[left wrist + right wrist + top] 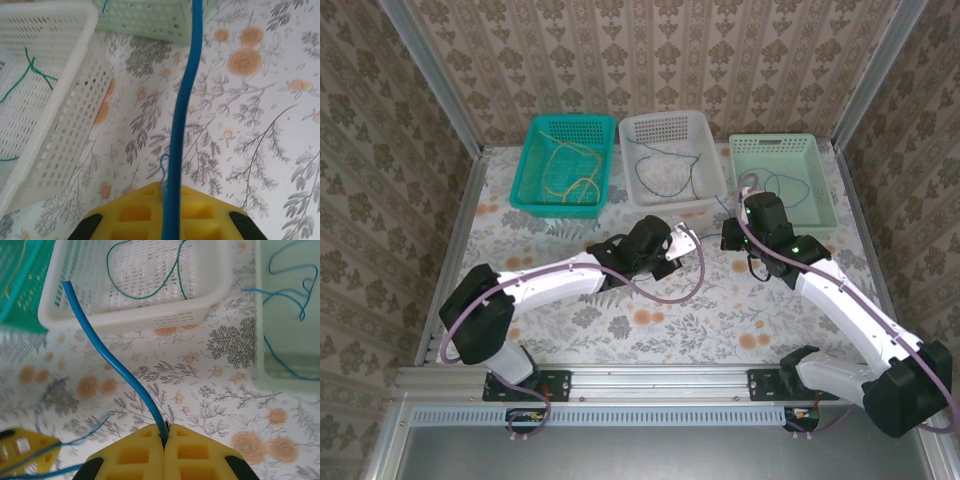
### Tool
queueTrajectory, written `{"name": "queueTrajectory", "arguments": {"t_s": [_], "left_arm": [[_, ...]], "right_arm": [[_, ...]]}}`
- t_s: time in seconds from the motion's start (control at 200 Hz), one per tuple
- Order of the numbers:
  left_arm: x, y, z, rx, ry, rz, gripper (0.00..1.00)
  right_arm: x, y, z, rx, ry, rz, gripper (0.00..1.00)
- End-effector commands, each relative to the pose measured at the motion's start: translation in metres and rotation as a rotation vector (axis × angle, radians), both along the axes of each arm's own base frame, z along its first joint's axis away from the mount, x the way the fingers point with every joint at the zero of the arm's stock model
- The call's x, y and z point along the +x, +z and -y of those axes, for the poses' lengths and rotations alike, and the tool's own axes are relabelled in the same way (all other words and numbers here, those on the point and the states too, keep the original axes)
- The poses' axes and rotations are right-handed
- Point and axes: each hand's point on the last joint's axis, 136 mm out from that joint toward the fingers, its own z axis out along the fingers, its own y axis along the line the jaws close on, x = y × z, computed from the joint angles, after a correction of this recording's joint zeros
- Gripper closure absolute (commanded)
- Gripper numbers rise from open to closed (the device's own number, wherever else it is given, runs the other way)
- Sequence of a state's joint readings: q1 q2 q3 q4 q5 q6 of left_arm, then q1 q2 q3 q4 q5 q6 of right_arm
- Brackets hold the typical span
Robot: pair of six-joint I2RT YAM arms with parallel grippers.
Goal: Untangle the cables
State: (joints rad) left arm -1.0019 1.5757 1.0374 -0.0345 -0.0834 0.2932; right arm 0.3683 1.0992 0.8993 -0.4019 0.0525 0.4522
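Left claw (167,200) is pressed shut on the blue cable (182,110). The strand runs up from betw. the yellow fingers (135,215), over the flowered table (260,150), toward the mint basket (150,22). Right claw (164,436) is likewise clamped tight on a blue strand that arcs away up-left toward the white basket (125,319). From above, both claws sit close together well above the table, just in front of the gap betw. the white & mint baskets.

Where the cables are:
- **Yellow cable** (570,172): coiled in the teal basket (560,208).
- **Green cable** (145,294): looped in the white basket.
- **Blue cable:** the rest lies in loose squiggles in the mint basket, w/ a length that seems to trail over its wall toward the claws.

Can't tell if both claws hold the same strand or two.

Handling, my read:
- **Weight & stiffness:** light, springy cable w/ some stiffness, so it runs out from the claw in a smooth arc rather than drooping limply.
- **Grip:** the smooth jacket prob. slides through the pads under a hard pull, so it needs a firm pinch.
- **Snags:** not fragile, but loops catch on basket rims & holes, so lift clear before dragging.
- **Where to hold:** best on a free, straight run away from crossings, approx. where the claws grip now. Grabbing at a knot would only tighten it.
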Motion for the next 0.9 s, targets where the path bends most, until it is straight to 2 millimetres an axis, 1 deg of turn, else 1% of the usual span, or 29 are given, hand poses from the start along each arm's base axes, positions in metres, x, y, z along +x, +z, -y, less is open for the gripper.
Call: {"name": "queueTrajectory", "arguments": {"t_s": [0.0,0.025,0.095,0.135,0.17,0.205,0.285,0.345,0.435,0.52,0.565,0.57,0.575,0.58,0.595,0.61,0.635,0.66,0.68,0.71,0.76,0.8,0.895], "left_arm": [[-0.003,-0.014,-0.013,0.029,0.085,-0.056,1.0],[-0.004,-0.016,-0.012,0.034,0.088,-0.056,1.0],[-0.009,-0.025,-0.01,0.053,0.086,-0.065,1.0],[-0.013,-0.03,-0.009,0.062,0.083,-0.073,1.0],[-0.016,-0.034,-0.008,0.068,0.081,-0.083,1.0],[-0.018,-0.038,-0.007,0.071,0.079,-0.091,1.0],[-0.021,-0.043,-0.007,0.072,0.078,-0.101,1.0],[-0.022,-0.046,-0.008,0.077,0.081,-0.105,1.0],[-0.022,-0.048,-0.011,0.086,0.091,-0.1,1.0],[-0.019,-0.045,-0.013,0.084,0.104,-0.088,1.0],[-0.016,-0.042,-0.014,0.081,0.118,-0.077,0.91],[-0.016,-0.041,-0.014,0.079,0.119,-0.075,0.89],[-0.016,-0.041,-0.014,0.079,0.121,-0.074,0.88],[-0.016,-0.041,-0.014,0.08,0.123,-0.072,0.86],[-0.014,-0.039,-0.015,0.078,0.13,-0.066,0.83],[-0.013,-0.038,-0.015,0.08,0.135,-0.061,0.76],[-0.011,-0.036,-0.016,0.08,0.144,-0.052,0.63],[-0.009,-0.034,-0.017,0.079,0.154,-0.043,0.51],[-0.008,-0.033,-0.018,0.081,0.16,-0.038,0.38],[-0.006,-0.03,-0.019,0.081,0.168,-0.025,0.27],[-0.003,-0.026,-0.023,0.086,0.19,-0.004,0.18],[0.001,-0.022,-0.027,0.083,0.214,0.014,0.09],[0.004,-0.013,-0.036,0.053,0.244,0.044,0.04]], "right_arm": [[0.014,0.0,0.045,0.303,-0.352,0.005,1.0],[0.015,-0.006,0.05,0.383,-0.393,-0.002,1.0],[0.021,-0.019,0.062,0.685,-0.508,-0.021,1.0],[0.023,-0.032,0.069,0.847,-0.574,-0.054,1.0],[0.026,-0.04,0.073,0.961,-0.614,-0.075,1.0],[0.028,-0.044,0.074,1.026,-0.626,-0.084,1.0],[0.028,-0.047,0.071,1.058,-0.63,-0.12,1.0],[0.025,-0.045,0.074,1.066,-0.649,-0.113,1.0],[0.021,-0.034,0.084,1.055,-0.674,-0.075,1.0],[0.019,-0.016,0.09,0.981,-0.643,-0.037,1.0],[0.018,-0.002,0.093,0.889,-0.612,-0.012,1.0],[0.015,-0.006,0.094,0.875,-0.617,-0.026,1.0],[0.018,0.003,0.094,0.865,-0.603,-0.002,1.0],[0.015,-0.002,0.094,0.848,-0.609,-0.02,1.0],[0.015,0.002,0.095,0.814,-0.598,-0.012,1.0],[0.014,0.006,0.096,0.773,-0.584,-0.004,1.0],[0.013,0.015,0.099,0.705,-0.565,0.011,1.0],[0.012,0.021,0.102,0.638,-0.548,0.022,1.0],[0.013,0.027,0.103,0.591,-0.528,0.037,1.0],[0.014,0.037,0.106,0.519,-0.496,0.055,1.0],[0.015,0.047,0.111,0.386,-0.458,0.058,1.0],[0.018,0.055,0.114,0.294,-0.424,0.062,1.0],[0.022,0.068,0.112,0.151,-0.33,0.059,1.0]]}}
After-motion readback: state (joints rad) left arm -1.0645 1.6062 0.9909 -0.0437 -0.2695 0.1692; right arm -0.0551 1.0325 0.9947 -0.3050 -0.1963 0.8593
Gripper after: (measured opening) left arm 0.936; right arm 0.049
